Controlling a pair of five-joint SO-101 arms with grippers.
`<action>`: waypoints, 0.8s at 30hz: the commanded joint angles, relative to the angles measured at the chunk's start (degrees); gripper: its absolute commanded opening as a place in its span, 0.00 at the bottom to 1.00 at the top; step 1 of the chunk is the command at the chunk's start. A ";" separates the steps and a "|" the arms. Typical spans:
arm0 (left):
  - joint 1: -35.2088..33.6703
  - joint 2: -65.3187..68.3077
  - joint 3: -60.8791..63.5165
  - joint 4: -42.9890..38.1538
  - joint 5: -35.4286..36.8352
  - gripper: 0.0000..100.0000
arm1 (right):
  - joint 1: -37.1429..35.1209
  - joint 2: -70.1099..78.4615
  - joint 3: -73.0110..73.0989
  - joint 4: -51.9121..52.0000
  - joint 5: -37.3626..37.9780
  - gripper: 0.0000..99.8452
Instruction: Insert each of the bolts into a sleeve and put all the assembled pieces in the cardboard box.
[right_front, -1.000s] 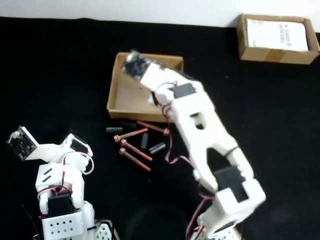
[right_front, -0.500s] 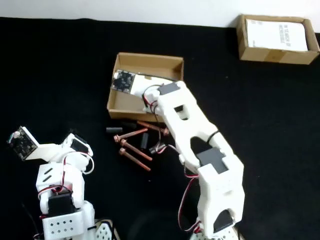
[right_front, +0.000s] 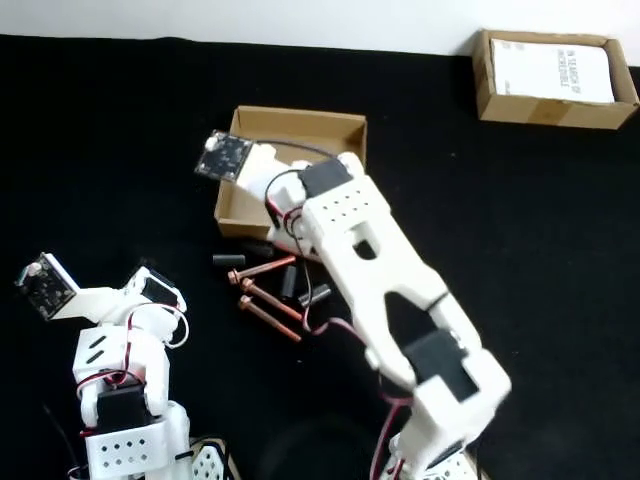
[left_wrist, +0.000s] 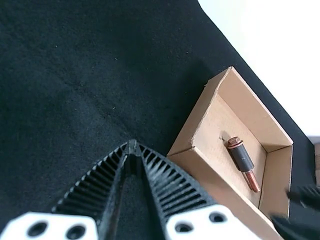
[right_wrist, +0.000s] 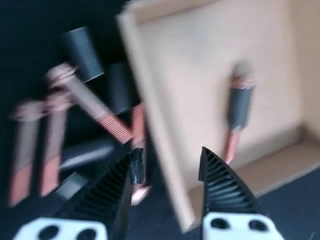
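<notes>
Jaws of my right gripper (right_wrist: 170, 159) wide and empty, astride the near wall of the shallow brown cardboard box (right_wrist: 150, 95). Inside, just beyond: one copper bolt in a black sleeve (right_wrist: 239, 107). Outside: loose copper bolts (right_wrist: 87, 102) and black cylindrical sleeves (right_wrist: 82, 47). I judge the next move a bolt pickup, clearing that wall first. My left gripper (left_wrist: 132, 147), closed, sits well apart.

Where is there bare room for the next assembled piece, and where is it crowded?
Inside the open cardboard box, floor is bare between the sleeved copper bolt and the wall nearest the arms. Crowded: copper bolts and black sleeves outside that wall, beneath the right claw.
</notes>
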 joint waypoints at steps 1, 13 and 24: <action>0.75 -0.22 1.01 -1.14 0.26 0.01 | -2.59 -7.25 -2.51 15.16 -1.05 0.15; 0.66 -0.31 1.01 -0.97 0.26 0.01 | -0.92 -0.66 5.23 17.45 11.16 0.15; -0.57 -0.40 1.01 -1.14 0.26 0.01 | -0.40 10.51 5.76 7.43 11.60 0.15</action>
